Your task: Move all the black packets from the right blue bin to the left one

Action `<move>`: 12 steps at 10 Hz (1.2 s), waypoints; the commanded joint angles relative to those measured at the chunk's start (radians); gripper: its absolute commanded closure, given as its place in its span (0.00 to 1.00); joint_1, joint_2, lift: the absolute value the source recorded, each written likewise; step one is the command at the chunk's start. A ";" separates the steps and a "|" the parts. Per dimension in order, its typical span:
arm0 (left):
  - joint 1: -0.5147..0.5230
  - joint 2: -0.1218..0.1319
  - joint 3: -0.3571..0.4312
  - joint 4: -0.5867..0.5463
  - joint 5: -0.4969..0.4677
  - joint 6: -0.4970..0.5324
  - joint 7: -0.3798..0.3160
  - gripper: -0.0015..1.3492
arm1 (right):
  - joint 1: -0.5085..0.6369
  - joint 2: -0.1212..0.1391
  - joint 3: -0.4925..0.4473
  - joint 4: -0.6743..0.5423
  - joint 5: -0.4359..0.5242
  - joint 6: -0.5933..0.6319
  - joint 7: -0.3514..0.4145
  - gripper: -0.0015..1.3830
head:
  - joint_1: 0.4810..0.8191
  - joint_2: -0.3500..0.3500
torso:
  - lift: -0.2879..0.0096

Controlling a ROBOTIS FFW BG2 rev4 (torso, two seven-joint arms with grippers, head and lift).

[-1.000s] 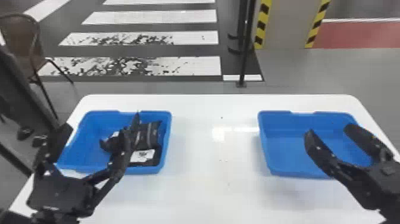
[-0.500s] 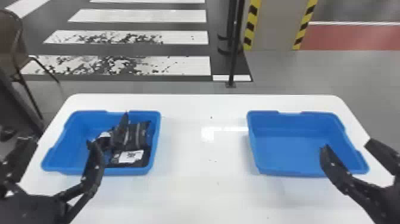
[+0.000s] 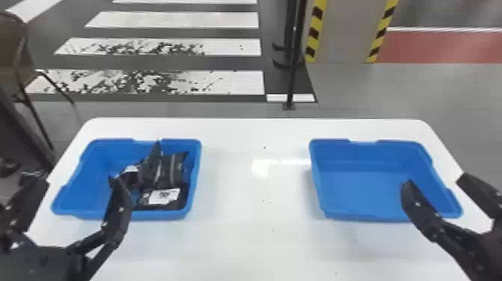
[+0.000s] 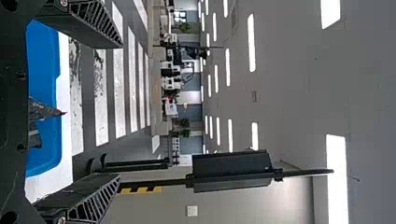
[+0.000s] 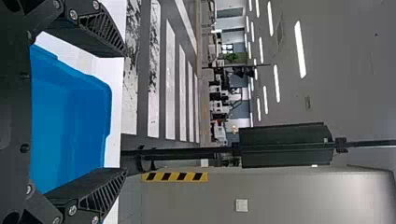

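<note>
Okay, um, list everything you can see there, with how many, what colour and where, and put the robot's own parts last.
Black packets: at least two, black, heaped in the left bin
White label: one, white, on a packet
Left bin: one, blue, table's left side
Right bin: one, blue, table's right side
Table: one, white, under both bins
Chair: one, brown, beyond the table, far left
Crosswalk stripes: several, white, on the floor beyond
Pole: one, black, behind the table
Pillar: one, grey, yellow-and-black edges, behind
Ceiling lights: many, white, overhead
Left pincer: one, black, by the left bin
Right pincer: one, black, by the right bin
</note>
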State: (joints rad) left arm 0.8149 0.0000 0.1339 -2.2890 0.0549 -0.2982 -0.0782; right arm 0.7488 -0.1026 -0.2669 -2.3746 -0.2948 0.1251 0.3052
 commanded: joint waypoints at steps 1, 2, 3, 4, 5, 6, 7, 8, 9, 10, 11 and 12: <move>-0.003 -0.003 -0.002 -0.005 -0.001 -0.001 0.000 0.03 | 0.000 0.000 0.000 0.000 0.000 0.000 0.000 0.11 | 0.63 0.50 | 0.50; -0.003 -0.003 -0.004 -0.005 -0.001 -0.001 0.000 0.03 | 0.000 0.000 0.000 0.000 -0.002 0.000 0.000 0.11 | 0.63 0.49 | 0.50; -0.003 -0.003 -0.004 -0.005 -0.001 -0.004 0.000 0.03 | -0.003 0.000 0.002 0.000 -0.002 0.000 -0.001 0.11 | 0.63 0.49 | 0.50; -0.003 -0.003 -0.004 -0.005 -0.001 -0.004 0.000 0.03 | -0.003 0.000 0.002 0.000 -0.002 0.000 -0.001 0.11 | 0.63 0.49 | 0.50; -0.003 -0.003 -0.006 -0.005 -0.001 -0.004 0.000 0.03 | -0.003 -0.002 0.000 0.000 -0.002 0.000 -0.001 0.11 | 0.63 0.49 | 0.50; -0.003 -0.003 -0.006 -0.005 -0.001 -0.004 0.000 0.03 | 0.000 -0.002 0.000 0.000 -0.002 0.000 -0.001 0.11 | 0.63 0.49 | 0.50; 0.000 -0.003 -0.006 -0.007 -0.001 -0.004 0.000 0.03 | 0.000 -0.002 0.002 -0.002 -0.002 0.000 -0.003 0.11 | 0.63 0.49 | 0.50; 0.000 -0.003 -0.008 -0.009 -0.001 -0.004 0.000 0.03 | 0.000 -0.002 0.000 -0.002 -0.002 0.000 -0.003 0.11 | 0.63 0.49 | 0.50; 0.000 -0.003 -0.010 -0.009 -0.001 -0.004 0.000 0.03 | 0.000 -0.002 0.000 -0.005 -0.002 -0.002 -0.003 0.11 | 0.63 0.49 | 0.50; 0.000 -0.003 -0.010 -0.009 0.007 -0.001 0.000 0.03 | 0.000 -0.002 0.002 -0.005 -0.002 -0.002 -0.003 0.11 | 0.63 0.49 | 0.50; 0.000 -0.003 -0.010 -0.009 0.009 -0.001 0.000 0.03 | 0.000 -0.002 0.002 -0.005 -0.002 0.000 -0.003 0.11 | 0.63 0.49 | 0.50; 0.000 -0.003 -0.010 -0.009 0.009 -0.001 0.000 0.03 | 0.000 -0.002 0.000 -0.002 -0.012 0.000 -0.005 0.11 | 0.63 0.49 | 0.50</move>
State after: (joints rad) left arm 0.8146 0.0000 0.1237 -2.2988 0.0635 -0.2995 -0.0782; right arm 0.7485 -0.1043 -0.2665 -2.3792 -0.3018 0.1245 0.3006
